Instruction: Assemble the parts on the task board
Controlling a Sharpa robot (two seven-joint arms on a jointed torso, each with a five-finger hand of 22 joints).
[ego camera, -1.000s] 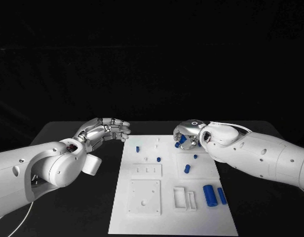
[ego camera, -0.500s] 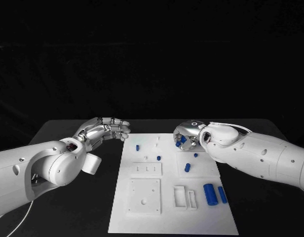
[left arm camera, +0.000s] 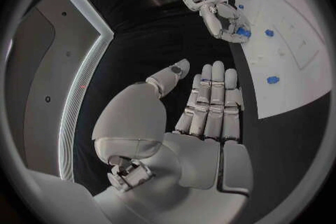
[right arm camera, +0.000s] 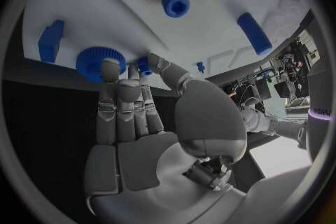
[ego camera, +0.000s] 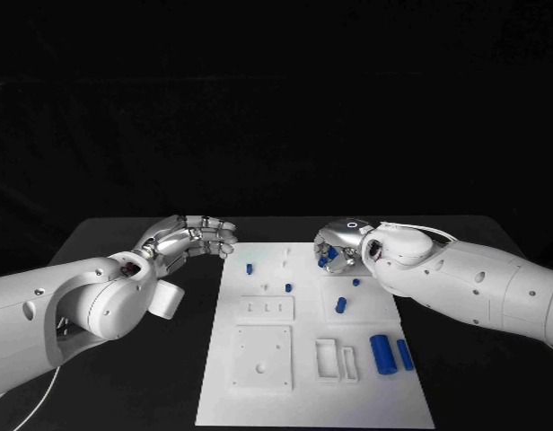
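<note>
The right hand [ego camera: 341, 249] was down at the far right corner of the task board [ego camera: 309, 395], fingertips [right arm camera: 110, 67] touching a blue gear-like part [right arm camera: 100, 62] there. It looked more like touching than gripping, but I honestly couldn't tell if it had a hold. The left hand [ego camera: 193, 238] hovered off the board's left side, fingers loosely apart, holding nothing. My guess was the pick-up step was in hand. Next it'd need a firm pinch, then a lift toward the white pegs. Other blue parts [ego camera: 381, 353] lay loose nearer the robot.
</note>
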